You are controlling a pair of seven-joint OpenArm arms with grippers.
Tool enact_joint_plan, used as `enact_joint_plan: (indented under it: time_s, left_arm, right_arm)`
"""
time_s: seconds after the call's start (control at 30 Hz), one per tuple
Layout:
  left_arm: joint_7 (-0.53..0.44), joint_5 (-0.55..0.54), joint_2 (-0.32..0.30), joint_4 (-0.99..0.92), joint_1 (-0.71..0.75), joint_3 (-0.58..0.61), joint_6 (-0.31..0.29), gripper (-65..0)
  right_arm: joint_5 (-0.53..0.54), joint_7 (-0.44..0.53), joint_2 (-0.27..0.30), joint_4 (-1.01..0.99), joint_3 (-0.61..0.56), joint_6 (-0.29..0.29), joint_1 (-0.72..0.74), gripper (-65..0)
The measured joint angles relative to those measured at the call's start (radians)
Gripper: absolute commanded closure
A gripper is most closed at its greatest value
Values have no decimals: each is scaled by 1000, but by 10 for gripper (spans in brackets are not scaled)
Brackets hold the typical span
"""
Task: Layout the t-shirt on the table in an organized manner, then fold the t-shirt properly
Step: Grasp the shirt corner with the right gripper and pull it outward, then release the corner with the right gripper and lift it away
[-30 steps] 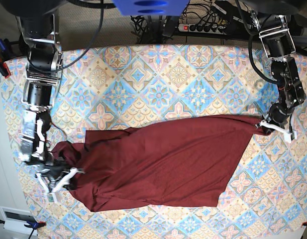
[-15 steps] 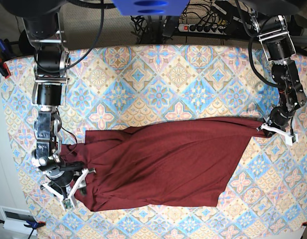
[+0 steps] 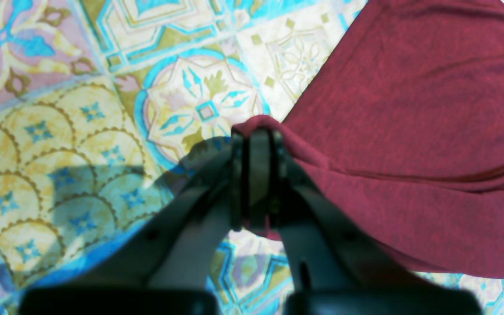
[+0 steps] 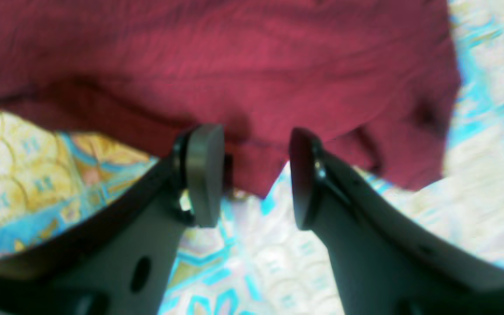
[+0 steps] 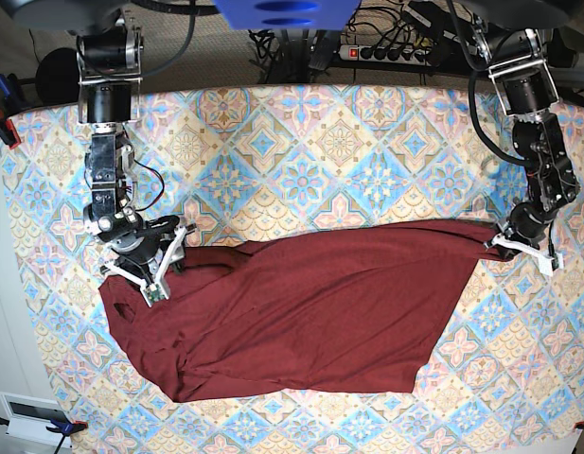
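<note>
Patterned worktop point(image 5: 348, 142) in pastel diamond tiles, cables and a power strip at the base view's left. Across the middle, the t-shirt point(image 5: 310, 312): spread wide but skewed and rumpled, bunched at the base view's left. Left tool point(image 3: 255, 135) clamped tight on a pinched corner of cloth at the base view's right. Right tool point(image 4: 252, 175) standing open over the hem at the other end, gripping nothing. Layout only partly done by the look of it: sleeves and edges not squared, no fold made yet.
</note>
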Motion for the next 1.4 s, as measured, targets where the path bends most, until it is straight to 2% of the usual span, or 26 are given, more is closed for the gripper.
enact_joint_plan:
  time_s: [0.2, 0.27, 0.4, 0.7, 0.87, 1.03, 1.13, 1.2, 1.3, 1.4]
  left_arm:
    - [0, 0, -1, 0, 3, -1, 0, -2]
    - [0, 0, -1, 0, 3, -1, 0, -2]
    - [-3, 0, -3, 0, 5, -1, 0, -2]
    - [-1, -1, -3, 0, 5, -1, -1, -2]
    - [0, -1, -2, 0, 5, -1, -1, -2]
    - [-1, -1, -2, 0, 5, -1, -1, -2]
    - [-1, 0, -3, 0, 5, -1, 0, -2]
    - [-1, 0, -2, 0, 5, -1, 0, -2]
    - [-1, 0, -3, 0, 3, -1, -1, -2]
    - [2, 1, -2, 1, 3, -2, 1, -2]
  right_arm:
    - [168, 94, 0, -142, 34, -1, 3, -241]
    - [188, 109, 2, -177, 35, -7, 3, -241]
    - [197, 127, 3, -223, 35, -8, 3, -247]
    - [200, 150, 10, -239, 35, -7, 5, -364]
    - [201, 222, 18, -294, 35, -7, 16, -365]
    - [208, 247, 18, -355, 33, 0, 51, -359]
    - [207, 245, 18, -351, 31, -4, 47, -277]
    - [206, 223, 19, -336, 31, -12, 43, -175]
    - [199, 136, 16, -249, 33, 0, 19, 0]
    - [200, 108, 15, -90, 64, -11, -61, -13]
